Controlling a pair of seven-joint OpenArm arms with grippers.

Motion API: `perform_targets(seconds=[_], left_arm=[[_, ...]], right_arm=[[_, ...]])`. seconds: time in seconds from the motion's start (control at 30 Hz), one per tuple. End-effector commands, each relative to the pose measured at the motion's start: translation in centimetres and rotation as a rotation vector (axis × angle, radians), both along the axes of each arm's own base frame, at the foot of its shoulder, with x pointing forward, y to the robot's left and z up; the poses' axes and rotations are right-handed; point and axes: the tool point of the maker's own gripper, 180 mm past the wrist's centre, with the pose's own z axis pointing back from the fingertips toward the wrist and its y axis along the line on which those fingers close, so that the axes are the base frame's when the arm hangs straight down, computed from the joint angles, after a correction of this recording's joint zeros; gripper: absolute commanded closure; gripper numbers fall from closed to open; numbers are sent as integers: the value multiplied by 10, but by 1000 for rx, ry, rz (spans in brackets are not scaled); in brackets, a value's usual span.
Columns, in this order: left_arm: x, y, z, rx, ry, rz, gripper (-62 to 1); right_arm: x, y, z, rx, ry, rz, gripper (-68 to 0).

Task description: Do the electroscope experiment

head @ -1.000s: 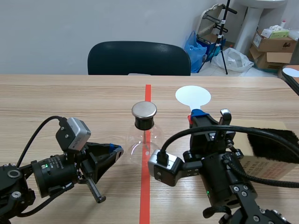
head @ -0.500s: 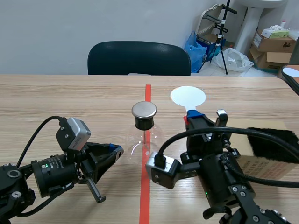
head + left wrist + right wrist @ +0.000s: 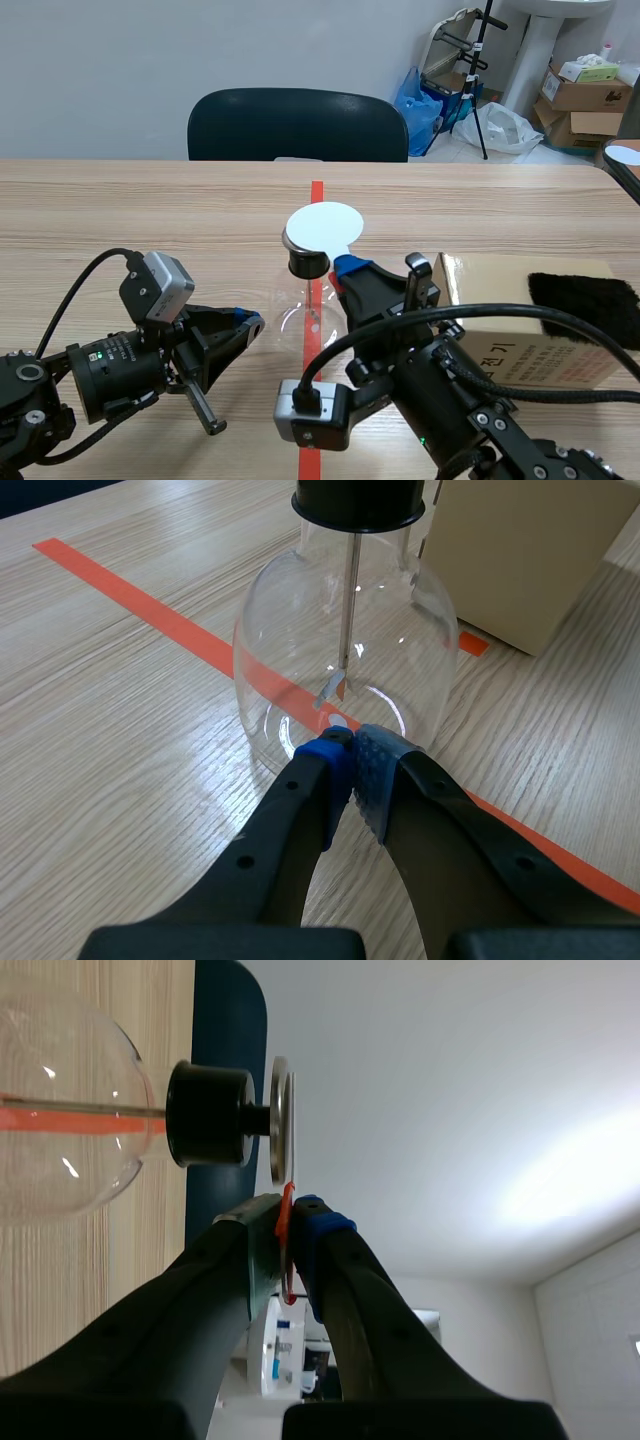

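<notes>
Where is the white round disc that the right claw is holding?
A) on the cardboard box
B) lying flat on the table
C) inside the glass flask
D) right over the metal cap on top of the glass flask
D: the scene view shows the white disc, held by the right claw, covering most of the metal cap atop the glass flask.
</notes>
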Motion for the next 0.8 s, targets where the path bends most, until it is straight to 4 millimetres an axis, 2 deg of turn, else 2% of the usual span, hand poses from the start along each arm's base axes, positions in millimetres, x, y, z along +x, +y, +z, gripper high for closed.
perform_targets(seconds=[0.0, 0.13, 0.77], left_arm=[[5, -2, 10, -31, -26, 7, -32], [5, -2, 10, -31, -26, 7, -32], [5, -2, 10, -31, -26, 7, -32]], right_arm=[[3, 0, 10, 1, -39, 18, -9], [-1, 6, 9, -2, -37, 58, -9], [-1, 6, 9, -2, -37, 59, -9]])
